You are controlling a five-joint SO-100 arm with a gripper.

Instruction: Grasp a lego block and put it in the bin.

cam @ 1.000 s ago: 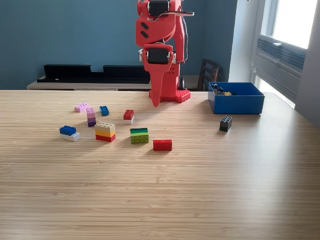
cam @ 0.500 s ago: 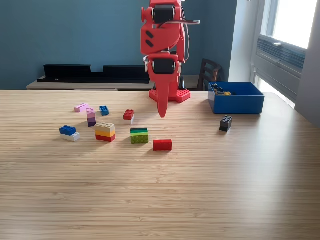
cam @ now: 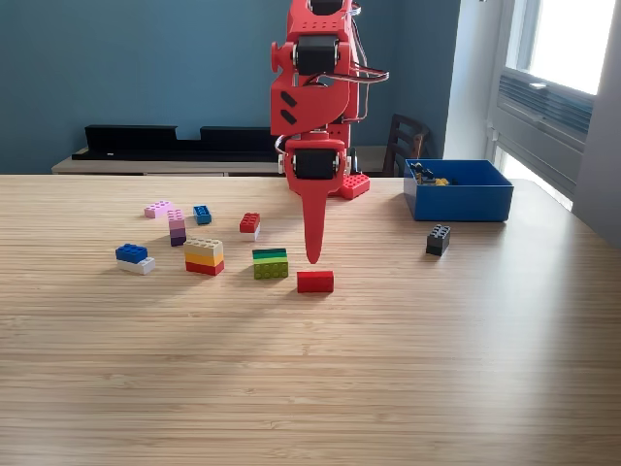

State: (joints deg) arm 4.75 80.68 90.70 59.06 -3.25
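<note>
The red gripper (cam: 312, 254) points straight down near the middle of the frame, just above the red lego block (cam: 315, 282). I cannot tell if its tips are spread or pressed together. This looks like the reach step. Next it should drop lower and pinch the block. The bright blue bin (cam: 460, 201) sits at the right, shallow and open on top.

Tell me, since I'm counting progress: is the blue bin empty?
Not empty: the bin shows small dark and yellow pieces above its rim.
</note>
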